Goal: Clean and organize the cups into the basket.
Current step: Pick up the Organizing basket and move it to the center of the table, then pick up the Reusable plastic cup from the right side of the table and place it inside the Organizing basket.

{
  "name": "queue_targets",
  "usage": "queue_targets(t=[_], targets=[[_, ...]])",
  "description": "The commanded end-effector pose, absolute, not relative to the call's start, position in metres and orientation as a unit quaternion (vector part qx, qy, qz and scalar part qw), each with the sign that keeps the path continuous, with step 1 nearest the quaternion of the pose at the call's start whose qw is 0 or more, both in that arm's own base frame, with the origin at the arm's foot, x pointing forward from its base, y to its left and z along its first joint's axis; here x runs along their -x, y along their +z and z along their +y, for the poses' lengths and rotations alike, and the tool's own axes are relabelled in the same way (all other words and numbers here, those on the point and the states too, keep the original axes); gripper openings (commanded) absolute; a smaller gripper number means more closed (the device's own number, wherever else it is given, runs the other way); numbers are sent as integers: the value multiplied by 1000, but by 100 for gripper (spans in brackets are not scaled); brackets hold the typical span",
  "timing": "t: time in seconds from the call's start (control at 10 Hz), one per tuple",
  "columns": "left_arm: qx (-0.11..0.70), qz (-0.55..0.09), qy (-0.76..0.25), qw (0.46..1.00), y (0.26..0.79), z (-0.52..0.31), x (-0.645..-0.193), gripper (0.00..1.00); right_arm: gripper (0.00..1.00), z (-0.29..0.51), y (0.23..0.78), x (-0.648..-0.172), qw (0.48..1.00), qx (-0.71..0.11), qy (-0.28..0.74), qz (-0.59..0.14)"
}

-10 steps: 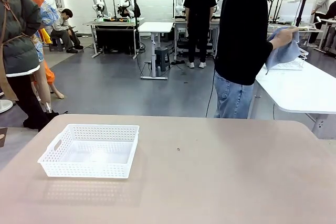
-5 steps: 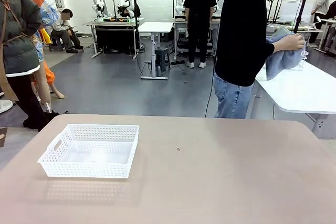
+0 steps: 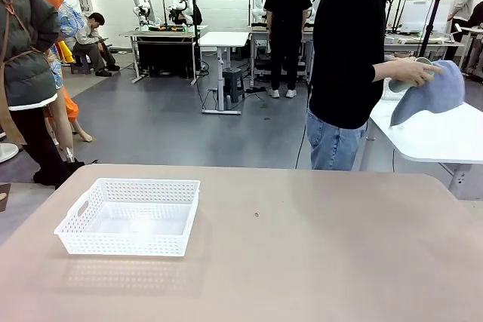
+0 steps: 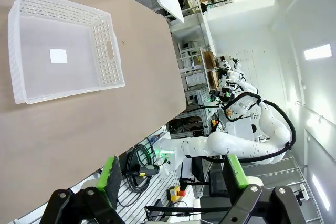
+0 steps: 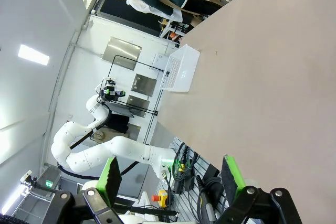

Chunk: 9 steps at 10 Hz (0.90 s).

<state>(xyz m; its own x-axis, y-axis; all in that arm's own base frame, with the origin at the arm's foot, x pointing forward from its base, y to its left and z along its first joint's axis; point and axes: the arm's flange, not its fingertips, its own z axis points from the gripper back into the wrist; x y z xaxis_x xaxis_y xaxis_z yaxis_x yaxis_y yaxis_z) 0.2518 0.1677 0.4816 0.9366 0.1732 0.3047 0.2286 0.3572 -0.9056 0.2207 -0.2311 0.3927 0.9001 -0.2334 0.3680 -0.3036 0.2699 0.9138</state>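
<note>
Left fingers point(image 4: 112, 181), right fingers point(image 5: 110, 177) — wide apart, empty | white lattice-mesh basket point(image 3: 124, 243) | blue cloth point(image 3: 438, 92) — perhaps over mint cup point(image 3: 398, 85)

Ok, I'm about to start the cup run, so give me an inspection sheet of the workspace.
Surface: tan table, one small dark speck.
Job's things: basket empty, on the robot's left; person's hand holds what looks like a pale green cup and a blue cloth over the white side table.
Clutter: nothing seen.
Grippers: left gripper open; right gripper open; both empty.
Cables: bundle below the table edge.
Surroundings: people farther off.
</note>
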Motion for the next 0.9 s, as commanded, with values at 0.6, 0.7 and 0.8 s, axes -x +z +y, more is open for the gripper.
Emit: queue_targets(t=[0.6, 0.7, 0.8], targets=[[572, -191, -27, 797, 480, 167, -251, 100, 100, -231, 393, -223, 762, -607, 21, -225], [572, -191, -27, 797, 480, 167, -251, 100, 100, -231, 393, -223, 762, -607, 21, -225], [572, -191, -27, 797, 480, 167, -251, 100, 100, -231, 393, -223, 762, -607, 21, -225]])
